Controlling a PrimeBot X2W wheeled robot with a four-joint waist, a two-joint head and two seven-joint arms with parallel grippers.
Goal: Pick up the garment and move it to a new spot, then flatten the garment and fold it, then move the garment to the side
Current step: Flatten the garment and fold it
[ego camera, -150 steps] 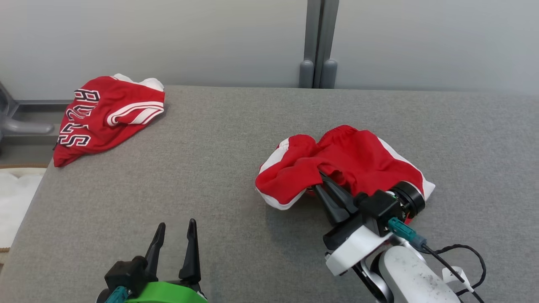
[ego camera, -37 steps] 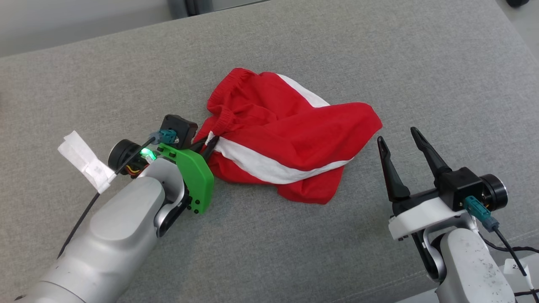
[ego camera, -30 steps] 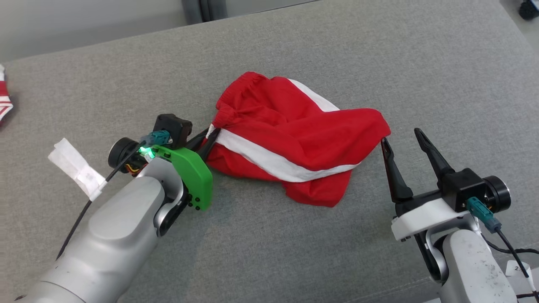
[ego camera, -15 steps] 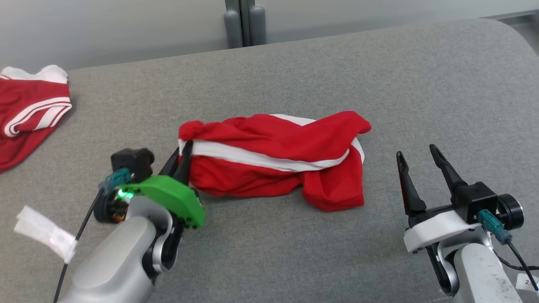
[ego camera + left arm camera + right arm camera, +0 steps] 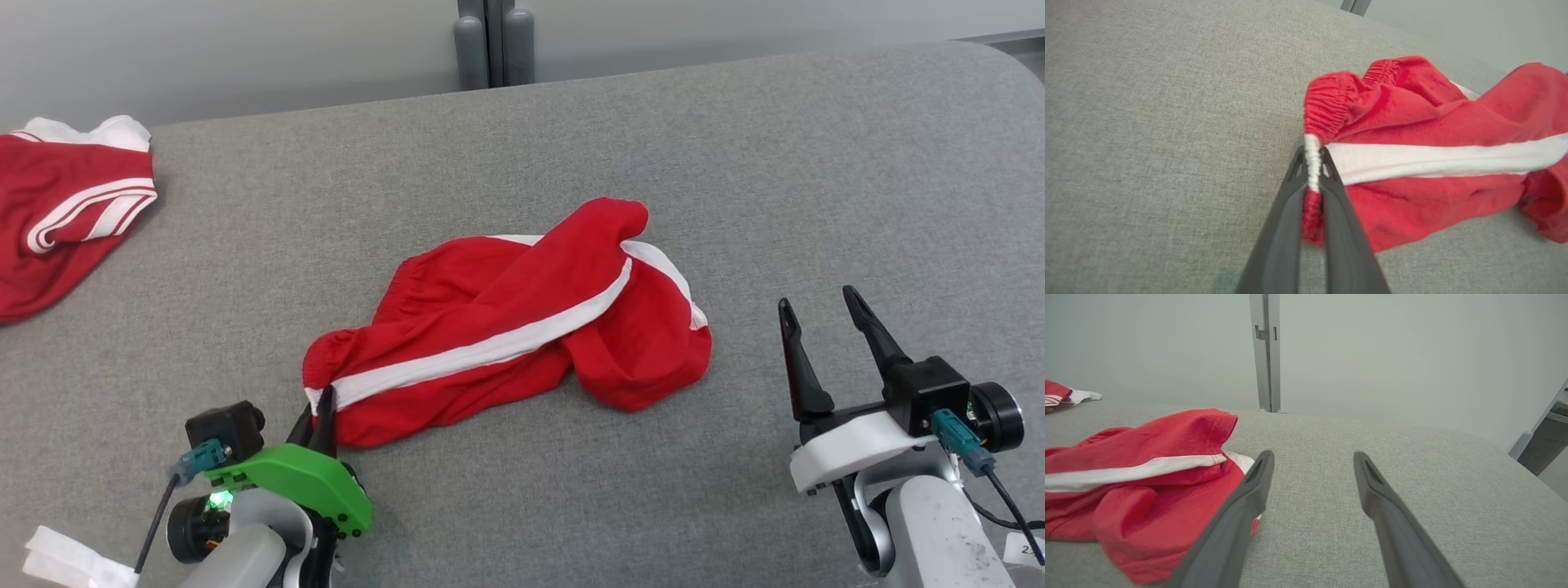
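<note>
You had the left fingers (image 5: 1284,228) pinching the sturdy waistband (image 5: 1327,106) of the limp, light red shorts (image 5: 490,327) at lower left; the right fingers (image 5: 798,363) stood open.

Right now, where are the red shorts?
In the head view, the shorts lie crumpled on the table between the grippers: the left gripper is shut on their waistband corner, the open right gripper stands clear to their right.
</note>
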